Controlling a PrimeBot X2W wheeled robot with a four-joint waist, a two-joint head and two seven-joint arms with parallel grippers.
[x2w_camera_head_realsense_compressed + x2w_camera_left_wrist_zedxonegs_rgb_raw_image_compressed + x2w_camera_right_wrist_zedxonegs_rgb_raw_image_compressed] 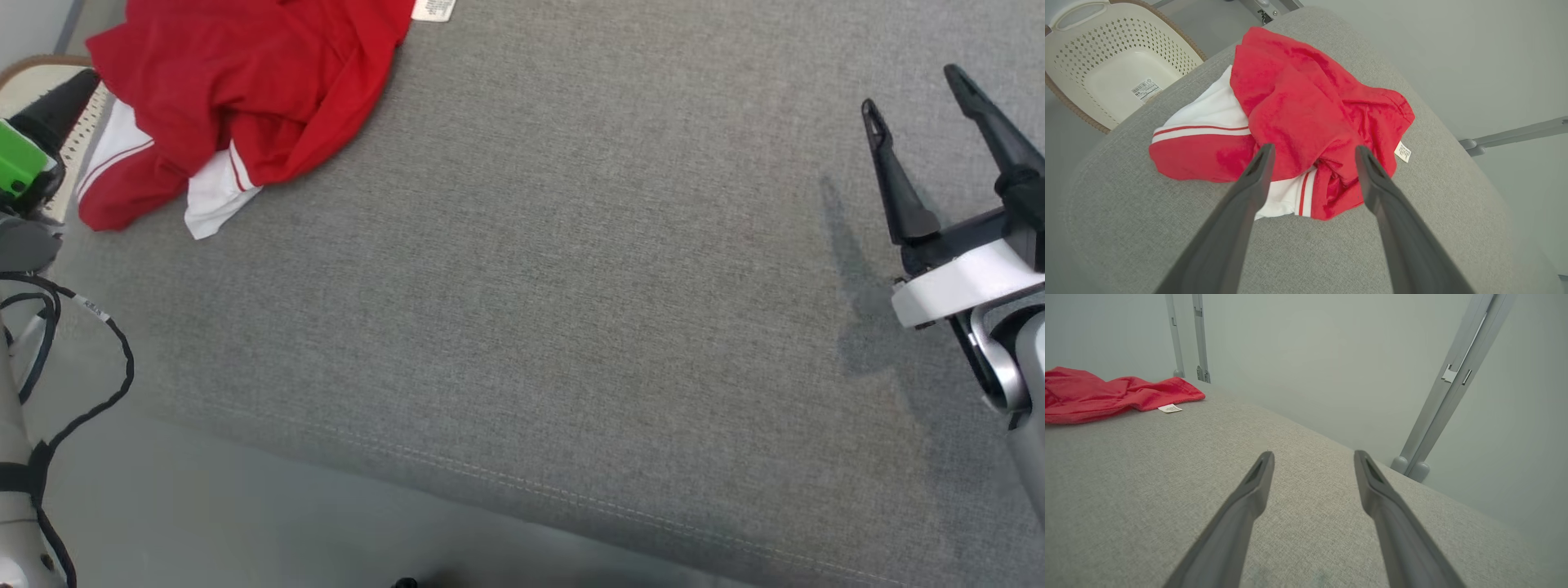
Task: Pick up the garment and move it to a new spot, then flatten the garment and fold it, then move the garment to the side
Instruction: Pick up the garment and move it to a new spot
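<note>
Left claw (1313,148), spread wide and empty, is aimed at the crumpled red-and-white cotton garment (1298,102) at the far-left corner of the grey fabric-covered counter (522,327). Right claw (913,90) likewise wide, empty. No step is judged done; pick-up, flattening, folding and moving aside remain.

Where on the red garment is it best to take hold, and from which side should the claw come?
Probably the bunched red hump at the middle of the garment, approached along the open left claw, which points at it. There the cloth stands up in thick folds that the claw can pinch; the white striped hems lie flat on the cushion.
</note>
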